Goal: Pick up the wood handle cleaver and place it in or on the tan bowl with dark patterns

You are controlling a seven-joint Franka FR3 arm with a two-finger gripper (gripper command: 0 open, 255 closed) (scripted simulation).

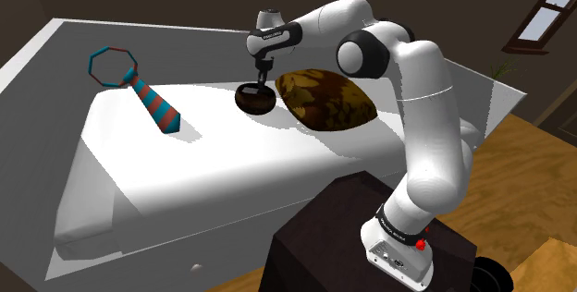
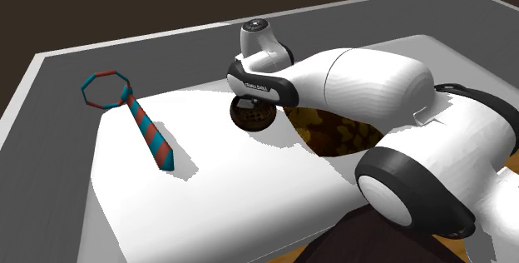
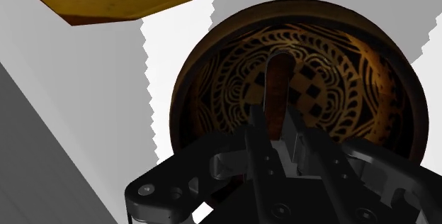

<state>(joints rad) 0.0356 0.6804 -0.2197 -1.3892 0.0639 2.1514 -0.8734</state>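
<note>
Brown, tan-patterned bowl sat just left of a cushion in the shoulder view; the gripper hung directly above, jaws narrowly clamping the cleaver by its wooden handle, apparently positioned for release inside.

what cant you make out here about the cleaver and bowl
Wrist view: cleaver sits edge-on in the gripper, blade shape unclear.
Wrist view: bowl near rim covered by the gripper.
Shoulder and second exterior views: gripper blocks whether cleaver touches bowl.
Second exterior view: pillow mostly behind the arm.
</note>
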